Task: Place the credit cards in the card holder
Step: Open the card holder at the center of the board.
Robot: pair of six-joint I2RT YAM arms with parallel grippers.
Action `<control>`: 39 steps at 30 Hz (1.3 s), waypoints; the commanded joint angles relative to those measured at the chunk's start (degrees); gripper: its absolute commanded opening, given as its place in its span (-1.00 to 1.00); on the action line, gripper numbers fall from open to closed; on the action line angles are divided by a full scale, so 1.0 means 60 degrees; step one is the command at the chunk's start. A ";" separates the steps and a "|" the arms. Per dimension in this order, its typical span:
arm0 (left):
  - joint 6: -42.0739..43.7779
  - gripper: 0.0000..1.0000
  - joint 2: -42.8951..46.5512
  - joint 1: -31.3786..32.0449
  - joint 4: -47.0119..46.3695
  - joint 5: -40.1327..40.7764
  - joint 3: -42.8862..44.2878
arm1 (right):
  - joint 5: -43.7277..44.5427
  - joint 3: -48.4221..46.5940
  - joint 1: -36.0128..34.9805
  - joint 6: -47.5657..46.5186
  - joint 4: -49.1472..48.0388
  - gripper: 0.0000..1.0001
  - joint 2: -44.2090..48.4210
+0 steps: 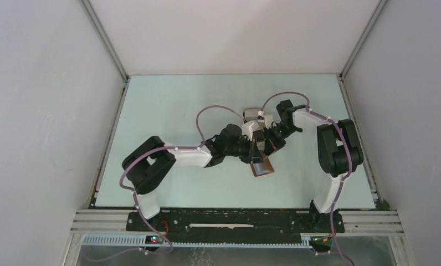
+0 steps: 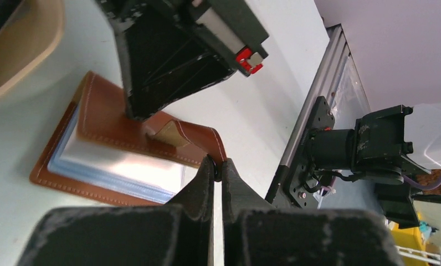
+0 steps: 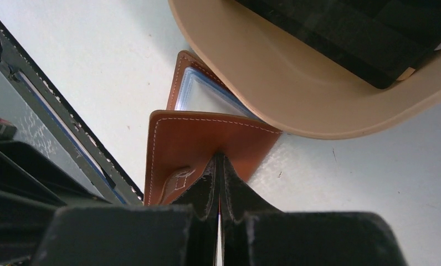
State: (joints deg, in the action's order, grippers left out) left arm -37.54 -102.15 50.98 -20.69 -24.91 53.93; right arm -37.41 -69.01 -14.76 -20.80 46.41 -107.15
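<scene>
- While the arms cover it from overhead, the card holder lies mid-table, just beside the tan tray.
- Left gripper: clamped on its raised flap.
- Right gripper: closed against the flap face; grip unclear.
- Table: pale green; white walls.

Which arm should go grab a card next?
Probably left: the right gripper is closed against the holder's cover face, while the left gripper only nips its corner, so it can let go.
</scene>
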 commanded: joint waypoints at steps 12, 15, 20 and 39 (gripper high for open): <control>0.0415 -1.00 0.0666 0.0380 -0.1020 0.0667 -0.0523 | -0.0272 -0.0467 -0.0063 -0.0493 0.0658 -0.80 -0.0319; 0.0455 -1.00 0.1127 0.0380 -0.0959 0.1009 -0.0957 | -0.0291 -0.0619 -0.0089 -0.0640 0.0784 -0.76 -0.0031; 0.0276 -1.00 0.1365 0.0380 -0.0750 0.1238 -0.1213 | -0.0876 -0.0312 0.0328 -0.1687 0.0714 -0.46 0.1771; -0.0429 -1.00 0.1527 0.0297 0.0571 0.2021 -0.0378 | -0.0637 0.3258 -0.0391 -0.2480 -0.2309 0.82 0.5123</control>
State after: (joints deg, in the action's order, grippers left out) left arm -38.09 -95.59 53.01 -17.56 -14.57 47.92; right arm -44.14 -50.13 -15.62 -38.61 38.35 -76.64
